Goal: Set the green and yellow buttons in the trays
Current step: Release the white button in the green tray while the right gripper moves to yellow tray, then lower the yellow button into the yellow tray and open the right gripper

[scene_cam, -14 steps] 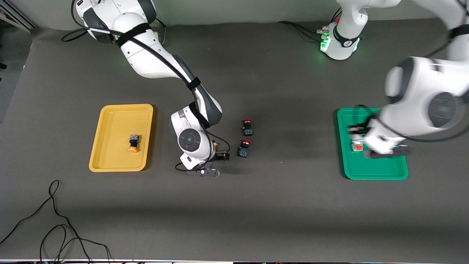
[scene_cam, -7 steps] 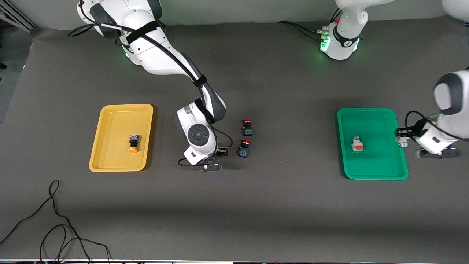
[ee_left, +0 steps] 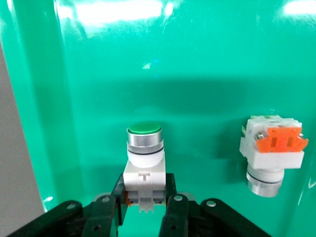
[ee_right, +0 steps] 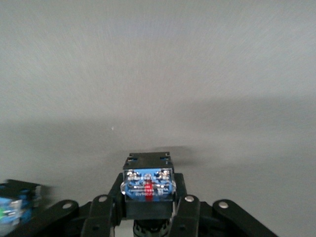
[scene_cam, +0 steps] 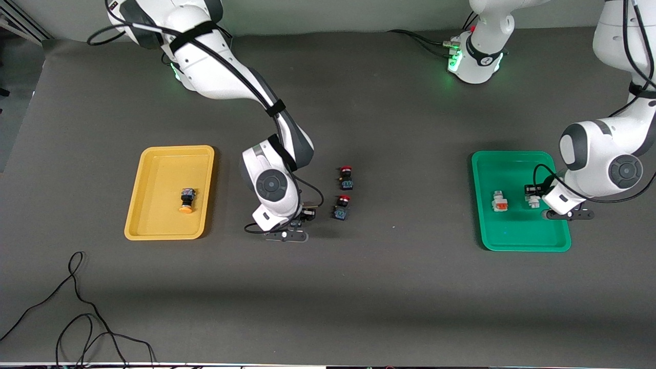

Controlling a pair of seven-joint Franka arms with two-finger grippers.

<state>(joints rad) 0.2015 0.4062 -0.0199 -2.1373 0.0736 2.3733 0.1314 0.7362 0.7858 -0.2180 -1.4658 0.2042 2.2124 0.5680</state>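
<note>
The left end effector is clamped on a white button with a green cap, low over the green tray, beside the white button lying there. The right end effector grips a dark button, probably yellow-capped, over the desk; the yellow tray lies toward its arm's end.

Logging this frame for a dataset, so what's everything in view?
Yellow tray: 1, toward right arm's end.
Green tray: 1, toward left arm's end.
Yellow-capped button: 1, dark body, in yellow tray.
Orange-marked button: 1, white, in green tray.
Green-capped button: 1, white, held over green tray.
Red-capped buttons: 2, mid-table.
Dark button: 1, cap hidden, held.
Cable: black, near edge.
Left gripper: shut.
Right gripper: shut.
</note>
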